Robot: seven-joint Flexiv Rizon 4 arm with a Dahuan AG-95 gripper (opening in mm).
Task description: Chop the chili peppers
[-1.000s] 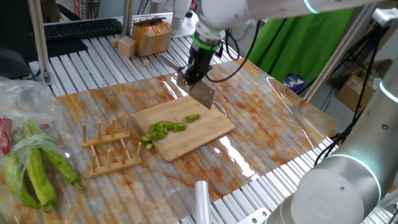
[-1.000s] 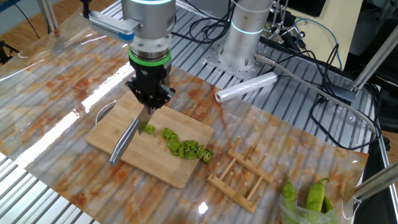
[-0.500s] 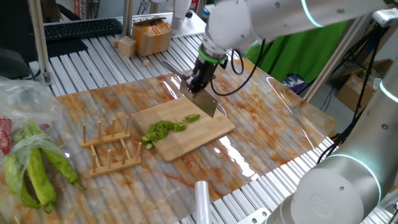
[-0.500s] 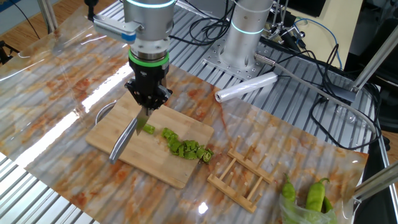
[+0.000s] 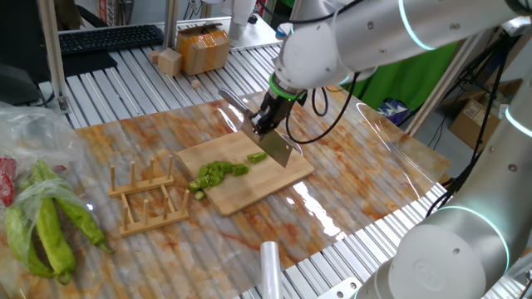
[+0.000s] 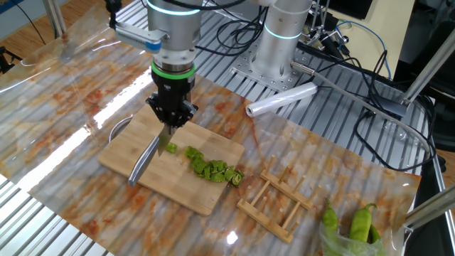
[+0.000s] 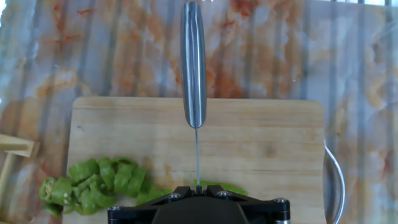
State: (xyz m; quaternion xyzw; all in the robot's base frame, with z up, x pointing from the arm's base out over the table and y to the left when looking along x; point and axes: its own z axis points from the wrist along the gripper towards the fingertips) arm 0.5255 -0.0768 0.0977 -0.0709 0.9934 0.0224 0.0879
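So the claw point(image 6: 173, 122) is pinched tight on a knife point(image 6: 147, 156) (a steel one, with the handle sticking out past the board's edge), gripping it by the spine of the blade and pointing straight down over the wooden cutting board point(image 6: 131, 148).

The chili peppers point(image 5: 219, 174) are mostly chopped already. There's a loose trail of bright green chunks and rings on the board, running from right under the claw off to one side and bunching up in a little heap near the board's edge. In the hand view you can see the rings point(image 7: 93, 183) pretty clearly, glossy with pale centres, some lying flat and some tipped on their sides. One longer uncut bit point(image 5: 257, 156) sits just beside the blade, right below the claw, slim and light green.

Past the heap, further from the claw, a small wooden rack point(image 6: 273, 198) sits on the counter point(image 6: 71, 92), and well beyond that a few big uncut green peppers point(image 5: 50, 224).
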